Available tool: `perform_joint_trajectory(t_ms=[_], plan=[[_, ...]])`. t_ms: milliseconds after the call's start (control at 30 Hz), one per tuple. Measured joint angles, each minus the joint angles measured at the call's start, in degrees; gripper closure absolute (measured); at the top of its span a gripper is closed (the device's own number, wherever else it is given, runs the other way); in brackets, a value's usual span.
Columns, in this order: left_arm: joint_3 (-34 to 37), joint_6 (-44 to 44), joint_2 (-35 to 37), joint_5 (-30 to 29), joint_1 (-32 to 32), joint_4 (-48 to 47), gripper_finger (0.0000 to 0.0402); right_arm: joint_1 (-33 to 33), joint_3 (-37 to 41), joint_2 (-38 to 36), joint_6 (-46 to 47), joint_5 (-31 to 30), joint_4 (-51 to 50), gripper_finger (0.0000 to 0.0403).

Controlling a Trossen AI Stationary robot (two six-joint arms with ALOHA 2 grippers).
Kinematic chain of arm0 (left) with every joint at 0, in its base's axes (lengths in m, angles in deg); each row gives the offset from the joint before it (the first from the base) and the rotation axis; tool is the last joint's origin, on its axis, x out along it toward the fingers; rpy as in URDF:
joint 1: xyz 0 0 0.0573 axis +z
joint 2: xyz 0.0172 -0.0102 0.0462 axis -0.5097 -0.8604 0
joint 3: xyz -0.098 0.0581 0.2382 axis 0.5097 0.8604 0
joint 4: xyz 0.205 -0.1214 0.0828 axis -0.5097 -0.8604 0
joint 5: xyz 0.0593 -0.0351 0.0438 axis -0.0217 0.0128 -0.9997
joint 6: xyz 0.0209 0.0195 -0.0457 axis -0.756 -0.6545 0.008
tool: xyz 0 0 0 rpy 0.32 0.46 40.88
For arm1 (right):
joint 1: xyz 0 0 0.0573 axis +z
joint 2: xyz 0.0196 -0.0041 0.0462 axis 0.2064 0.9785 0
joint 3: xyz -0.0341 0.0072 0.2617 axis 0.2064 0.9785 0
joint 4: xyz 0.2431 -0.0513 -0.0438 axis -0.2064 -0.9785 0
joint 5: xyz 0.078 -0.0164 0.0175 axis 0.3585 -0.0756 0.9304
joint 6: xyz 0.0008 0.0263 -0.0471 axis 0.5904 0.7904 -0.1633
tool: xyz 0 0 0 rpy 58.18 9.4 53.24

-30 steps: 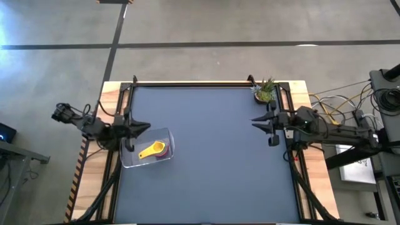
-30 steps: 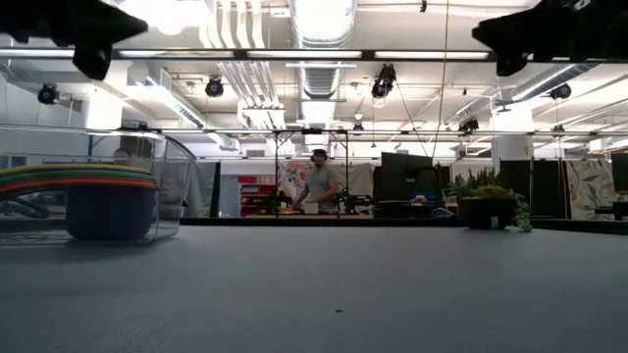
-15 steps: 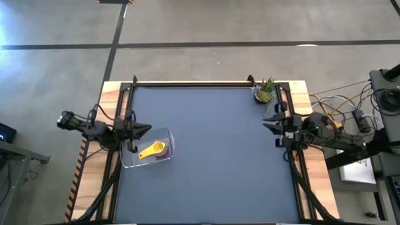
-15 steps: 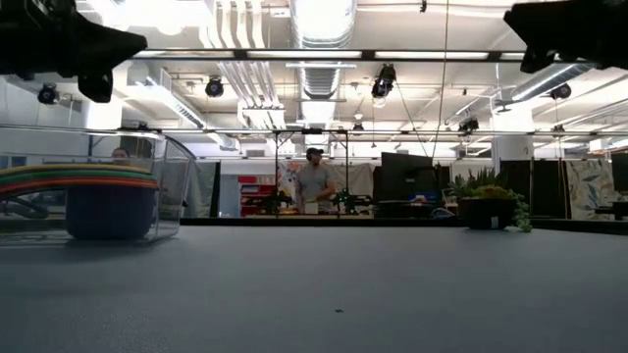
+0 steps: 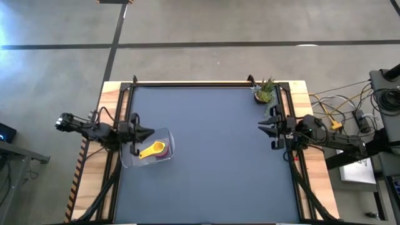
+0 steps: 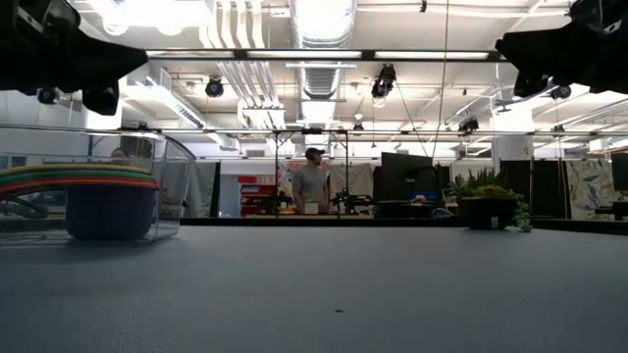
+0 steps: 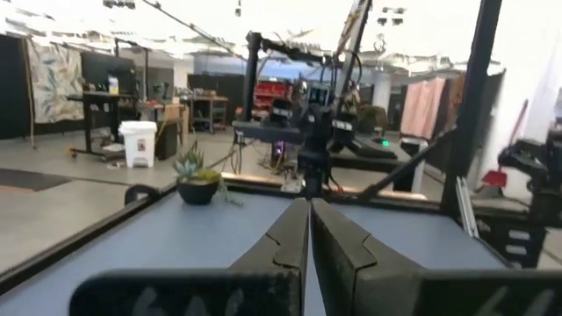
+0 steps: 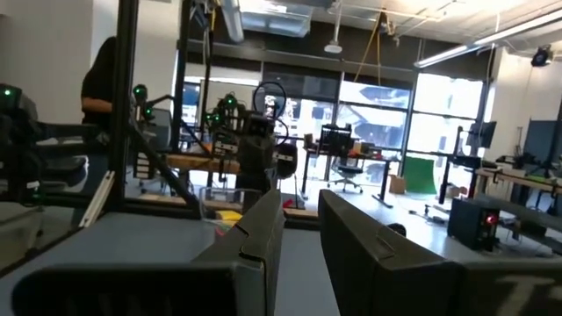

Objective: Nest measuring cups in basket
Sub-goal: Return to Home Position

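Observation:
The clear basket (image 5: 128, 161) lies at the table's left side. The measuring cups (image 5: 152, 150) sit nested inside it, a yellow one on top; in the low view they show as a coloured stack (image 6: 88, 181) behind the basket's wall (image 6: 167, 186). My left gripper (image 5: 150, 132) hangs shut above the basket's far left part, well clear of it (image 6: 103, 93). My right gripper (image 5: 262, 127) hangs in the air at the table's right side, its fingers a little apart (image 8: 300, 200) with nothing between them.
A small potted plant (image 5: 265, 92) stands at the table's far right corner, just beyond my right gripper. A dark frame rail (image 5: 187, 83) runs along the table's far edge. A person (image 6: 312, 183) stands in the room far behind the table.
Both grippers have sunk lower over the table, still well above it. My right gripper has also drawn back a little toward the table's right edge. The basket and the cups have stayed put.

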Motion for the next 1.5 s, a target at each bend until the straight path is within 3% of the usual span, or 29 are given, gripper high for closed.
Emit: perform_joint_trajectory(t_ms=[367, 667, 1033, 1133, 1433, 1500], plan=[[-0.29, -2.49, 0.13, 2.7, 0.0, -0.55, 0.0402, 0.0, 0.02, -0.87, 1.24, 0.19, 0.72, 0.0338], [-0.29, -3.37, 0.13, -0.46, -0.03, -1.63, 0.0401, 0.0, -0.04, -0.87, 2.23, 0.5, -4.54, 0.0385], [-0.02, 8.8, 0.12, 5.61, -0.07, -5.64, 0.0401, 0.0, 0.04, -0.81, 1.74, 0.45, -9.44, 0.0394], [-0.02, 9.85, 0.0, 8.54, -0.07, -5.85, 0.0401, 0.0, 0.04, -0.81, 0.0, -0.15, -11.72, 0.0394], [0.0, 10.45, 0.13, 8.59, -0.09, -5.04, 0.0401, 0.0, 0.07, -0.7, -0.33, -0.93, -11.75, 0.0394], [0.0, 9.92, 0.09, 8.57, -0.09, -5.1, 0.0401, 0.02, 0.09, -0.72, -0.37, -3.85, -11.78, 0.0394]])
